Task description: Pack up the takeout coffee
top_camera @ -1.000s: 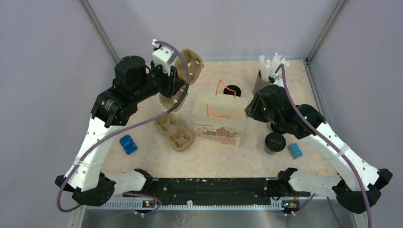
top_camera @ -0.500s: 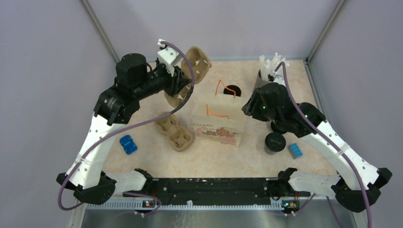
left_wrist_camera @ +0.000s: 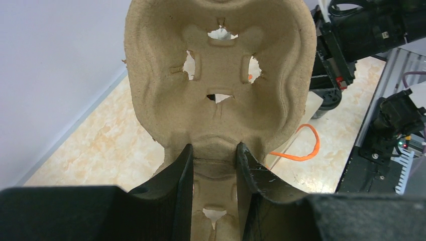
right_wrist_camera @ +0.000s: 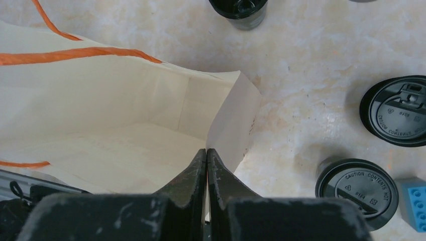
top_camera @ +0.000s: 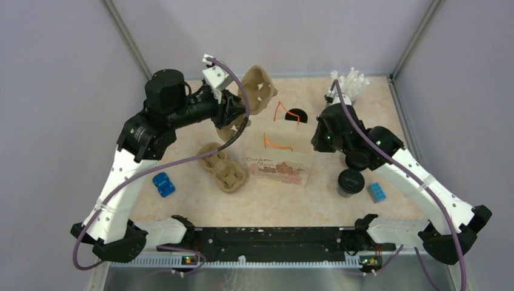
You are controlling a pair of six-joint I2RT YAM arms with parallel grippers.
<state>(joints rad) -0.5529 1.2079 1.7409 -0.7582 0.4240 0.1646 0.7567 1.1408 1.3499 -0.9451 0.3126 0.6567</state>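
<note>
Since half a second ago your left gripper (left_wrist_camera: 213, 150) has carried the pulp cup carrier (top_camera: 257, 91) further right. It hangs in the air just beside the far left corner of the paper bag (top_camera: 279, 151). Its long axis points straight away from the jaws, which are half closed and clamp its middle rib. Your right gripper (right_wrist_camera: 206, 150) is pinched tight on the bag's right wall.
</note>
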